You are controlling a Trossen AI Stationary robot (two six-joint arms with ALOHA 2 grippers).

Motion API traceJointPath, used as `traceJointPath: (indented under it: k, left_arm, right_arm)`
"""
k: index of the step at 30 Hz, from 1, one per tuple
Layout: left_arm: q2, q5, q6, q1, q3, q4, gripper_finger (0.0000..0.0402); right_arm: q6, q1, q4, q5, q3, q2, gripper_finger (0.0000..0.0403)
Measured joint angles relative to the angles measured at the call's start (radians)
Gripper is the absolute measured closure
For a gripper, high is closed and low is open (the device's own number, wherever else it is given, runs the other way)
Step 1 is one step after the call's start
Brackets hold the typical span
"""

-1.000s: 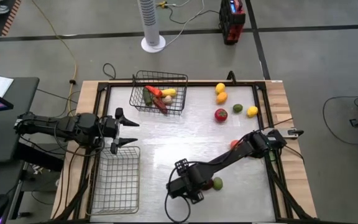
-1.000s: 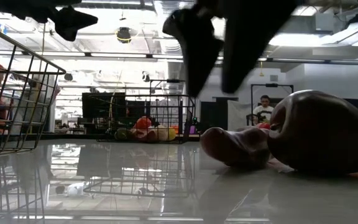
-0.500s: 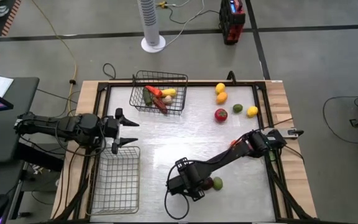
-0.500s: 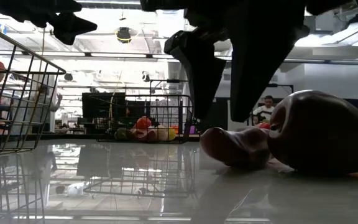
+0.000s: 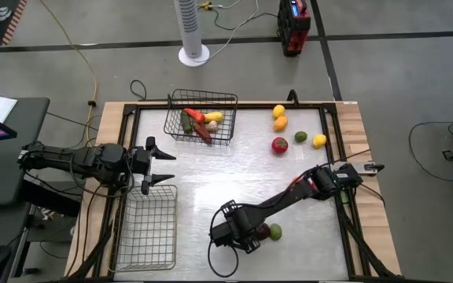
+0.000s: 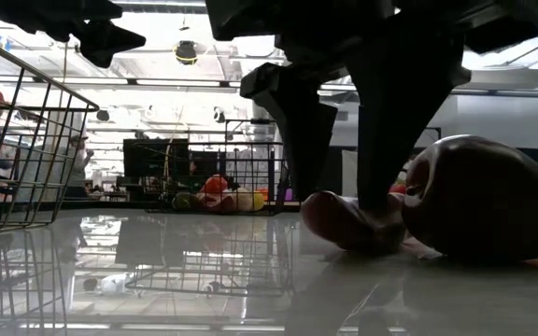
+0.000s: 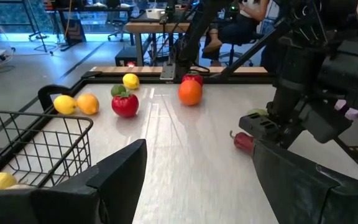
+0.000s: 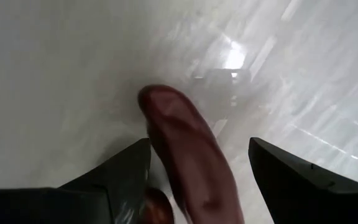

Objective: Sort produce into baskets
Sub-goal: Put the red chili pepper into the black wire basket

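A long dark red piece of produce (image 8: 185,155) lies on the white table near its front edge. My right gripper (image 8: 197,144) points down over it, open, one finger on each side (image 6: 342,201). A round green piece (image 5: 274,231) lies on the table just to its right. The far basket (image 5: 201,118) holds several vegetables. The near left basket (image 5: 144,229) holds nothing. My left gripper (image 5: 162,167) hangs open above that basket's far end. My right gripper comes at the long dark red piece (image 6: 348,222) from above, its fingers (image 8: 120,171) across it near one end. The piece lies flat on the table. Whether the fingers touch it, I cannot tell.
Loose fruit lies at the far right: two lemons (image 5: 278,111) (image 5: 318,141), an orange (image 5: 280,123), a tomato (image 5: 279,145) and a lime (image 5: 300,137). Another orange-red piece (image 5: 296,181) shows under my right arm. People sit in the room behind the table.
My right gripper has come down over the long dark red piece, so that its fingers now reach down beside it. The piece and the round one next to it have stayed where they were.
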State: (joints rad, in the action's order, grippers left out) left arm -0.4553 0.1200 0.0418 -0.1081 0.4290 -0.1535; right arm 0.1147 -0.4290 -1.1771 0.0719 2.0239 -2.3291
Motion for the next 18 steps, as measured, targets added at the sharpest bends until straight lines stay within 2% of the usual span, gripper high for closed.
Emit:
traceJointPath:
  k: [10, 18]
  left_arm:
    - [0.000, -0.006, 0.000, 0.000, 0.000, 0.000, 0.0123]
    - [0.000, -0.007, -0.007, 0.000, 0.000, 0.000, 0.0123]
  right_arm:
    - [0.031, 0.029, -0.023, -0.029, -0.004, 0.000, 0.0104]
    - [0.092, 0.033, -0.018, -0.040, -0.076, 0.000, 0.0104]
